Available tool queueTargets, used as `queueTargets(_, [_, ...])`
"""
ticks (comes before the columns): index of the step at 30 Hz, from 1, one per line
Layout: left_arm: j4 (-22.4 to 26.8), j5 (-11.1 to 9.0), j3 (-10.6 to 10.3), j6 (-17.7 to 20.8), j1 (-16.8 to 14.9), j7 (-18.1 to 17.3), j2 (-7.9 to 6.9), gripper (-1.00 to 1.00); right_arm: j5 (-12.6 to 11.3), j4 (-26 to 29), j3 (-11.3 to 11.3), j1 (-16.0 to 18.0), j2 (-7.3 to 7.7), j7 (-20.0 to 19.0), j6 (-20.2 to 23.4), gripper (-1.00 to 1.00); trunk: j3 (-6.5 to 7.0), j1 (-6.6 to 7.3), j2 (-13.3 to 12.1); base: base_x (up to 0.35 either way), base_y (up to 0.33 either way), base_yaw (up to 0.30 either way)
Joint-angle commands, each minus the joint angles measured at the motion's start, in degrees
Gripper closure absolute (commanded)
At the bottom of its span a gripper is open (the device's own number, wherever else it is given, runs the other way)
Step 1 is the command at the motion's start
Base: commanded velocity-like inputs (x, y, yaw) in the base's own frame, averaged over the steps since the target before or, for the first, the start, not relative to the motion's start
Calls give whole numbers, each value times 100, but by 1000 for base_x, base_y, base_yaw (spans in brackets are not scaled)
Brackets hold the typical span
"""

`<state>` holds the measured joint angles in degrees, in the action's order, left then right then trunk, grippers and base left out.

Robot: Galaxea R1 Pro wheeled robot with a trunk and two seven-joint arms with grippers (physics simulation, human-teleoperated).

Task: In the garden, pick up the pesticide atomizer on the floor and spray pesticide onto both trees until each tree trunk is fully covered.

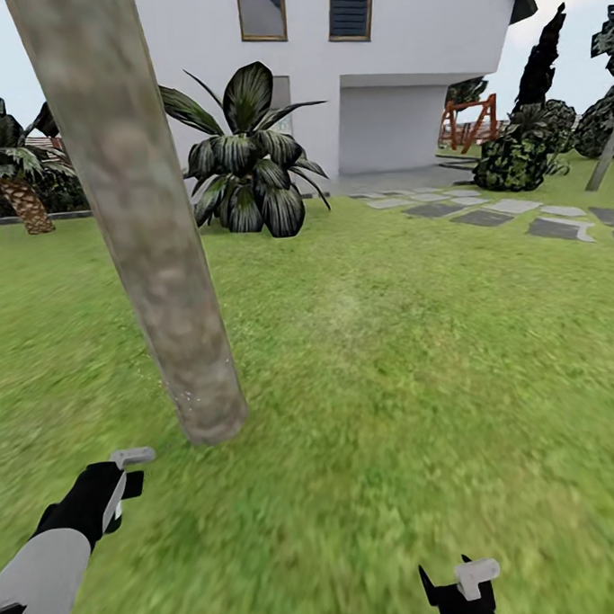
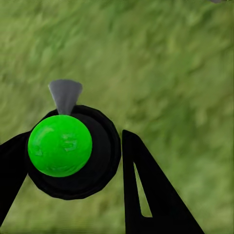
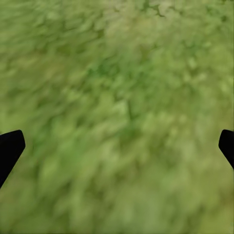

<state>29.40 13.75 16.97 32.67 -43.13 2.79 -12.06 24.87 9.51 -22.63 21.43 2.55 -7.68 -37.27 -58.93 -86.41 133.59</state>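
Note:
The pesticide atomizer [image 2: 61, 146], a black round body with a bright green cap and a grey cone nozzle, sits between the black fingers of my left gripper [image 2: 73, 163], which is shut on it. In the head view my left gripper [image 1: 125, 474] hangs low over the grass, just short of the base of a thick mottled beige-grey tree trunk [image 1: 146, 234] that leans up out of view. Low at the right, my right gripper [image 1: 464, 587] is over bare grass. In the right wrist view the right gripper [image 3: 117, 151] is open, its fingertips far apart.
Green lawn [image 1: 391, 366] stretches ahead. A dark broad-leaved plant [image 1: 250, 166] stands before a white house [image 1: 393, 59]. Grey stepping stones [image 1: 509, 214] lie at the right, beside dark bushes [image 1: 515, 156] and a thin slanted trunk [image 1: 603, 158]. A short palm [image 1: 17, 192] stands at the left.

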Motion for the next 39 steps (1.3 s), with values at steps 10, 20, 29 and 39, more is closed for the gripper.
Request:
queueTargets(10, [55, 62, -145, 64, -178, -145, 259, 100, 10, -2, -57, 2, 0, -42, -17, -100, -5, 1, 2, 0, 0, 24])
queueTargets(20, [83, 75, -250, 94, -417, -331, -5, 100, 10, -2, -58, 4, 0, -42, -17, -100, -5, 1, 2, -86, 0, 0])
queueTargets(29, [787, 59, -544, 673, -676, -341, 426, 100, 10, -2, -58, 3, 0, -41, -17, -100, -5, 1, 2, -15, 0, 0])
queueTargets(39, [785, 70, -690, 712, -945, -783, 178, 100, 10, -2, -58, 3, 3, -41, -17, -100, -5, 1, 2, 0, 0, 0])
